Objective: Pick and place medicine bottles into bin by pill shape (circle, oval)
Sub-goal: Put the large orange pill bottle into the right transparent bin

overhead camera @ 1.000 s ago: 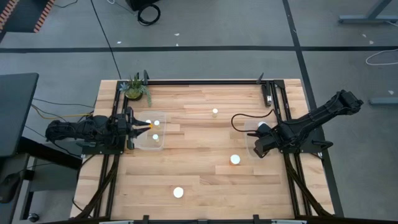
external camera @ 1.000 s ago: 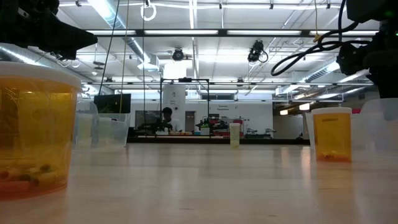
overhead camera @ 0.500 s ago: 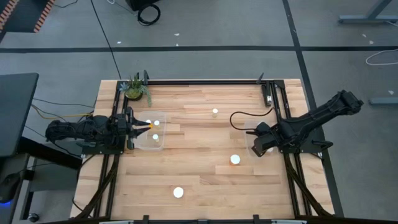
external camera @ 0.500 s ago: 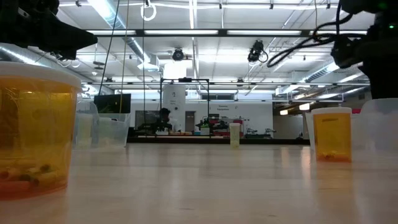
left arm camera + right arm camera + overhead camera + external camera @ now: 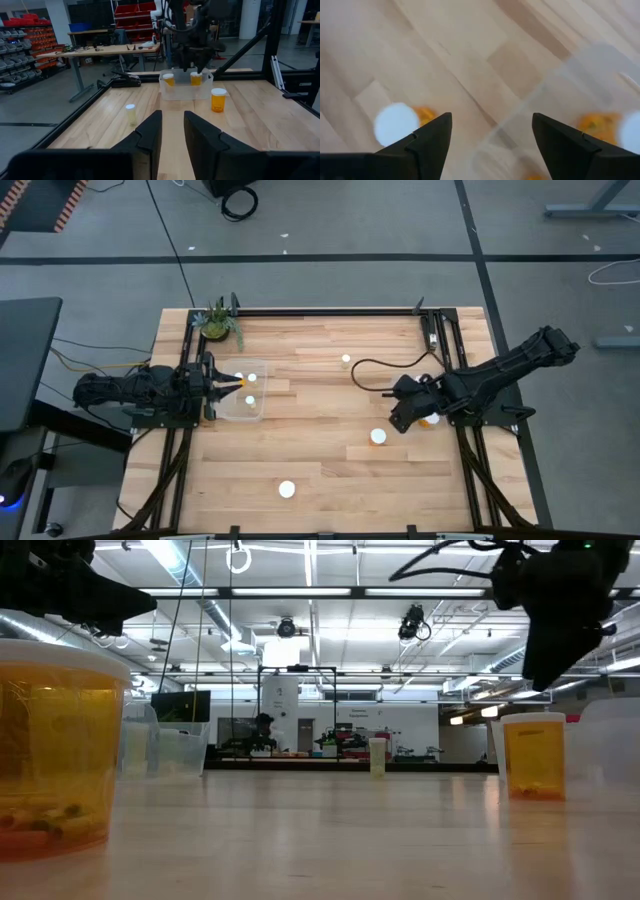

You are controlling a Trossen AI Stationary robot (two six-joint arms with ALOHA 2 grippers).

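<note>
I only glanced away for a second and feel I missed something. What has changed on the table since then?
The right hand, fingers spread and empty, swung off the clear bin at the table's right side toward the middle, nearing the standing bottle. The left hand stayed at the left bin, and no bottle moved.

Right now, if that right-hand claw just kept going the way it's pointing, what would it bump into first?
Most likely the bare wooden table. The right gripper, open, points down between a white-capped bottle and the clear bin; depth is hard to judge.
</note>
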